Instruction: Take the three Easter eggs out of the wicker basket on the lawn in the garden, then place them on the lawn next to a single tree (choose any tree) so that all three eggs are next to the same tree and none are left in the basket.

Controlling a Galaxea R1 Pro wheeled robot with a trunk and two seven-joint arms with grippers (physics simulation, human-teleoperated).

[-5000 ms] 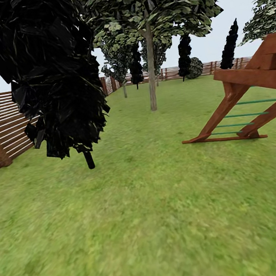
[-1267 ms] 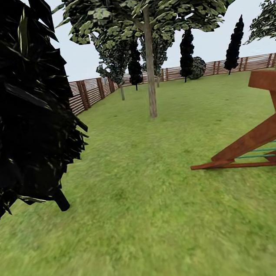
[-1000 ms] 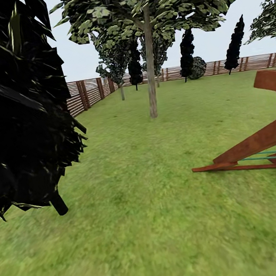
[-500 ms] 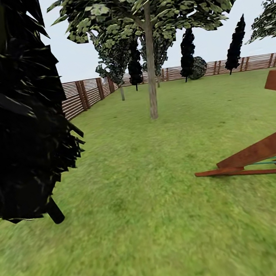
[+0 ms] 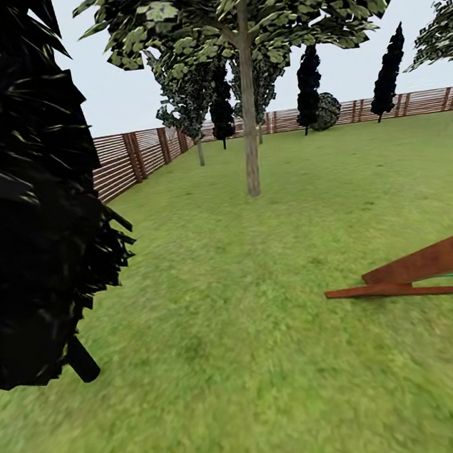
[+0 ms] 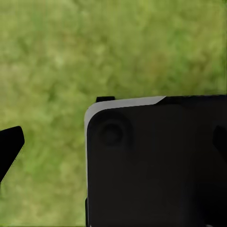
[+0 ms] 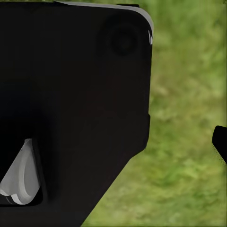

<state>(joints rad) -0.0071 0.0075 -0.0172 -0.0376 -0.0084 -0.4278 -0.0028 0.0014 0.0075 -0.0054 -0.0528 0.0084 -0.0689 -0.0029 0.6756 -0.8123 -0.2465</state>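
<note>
None of the three eggs shows in the pictures, nor does the basket; the step in hand looks like travel across the lawn [image 5: 256, 337], either searching for the basket or heading to a tree. Which of the two cannot be told, since no picture shows whether an egg is being carried.

In the head view a tree [image 5: 251, 158] with a straight grey-brown trunk stands at upper centre of the frame, well apart from the robot, with open grass between. A dark cypress [image 5: 28, 197] takes up the left side of the frame, its thin stem meeting the grass at lower left. A brown slatted fence [image 5: 127, 161] runs along the far edge of the lawn, with more cypresses and a round shrub in front of it. At the right edge lies a red-brown wooden frame [image 5: 421, 275] with a green rung.

The next move, as a judgement, calls for steering clear of the cypress on the left and the wooden frame on the right while the head looks for the basket, or for closing on the trunk if an egg is already in hand.

The left wrist view gives a dark housing [image 6: 156, 161] over blurred grass, and the right wrist view a similar dark body [image 7: 71, 104] over grass. Neither picture shows the fingers of a tool plainly, so it cannot be told whether either tool is released, clenched or grasping anything.
</note>
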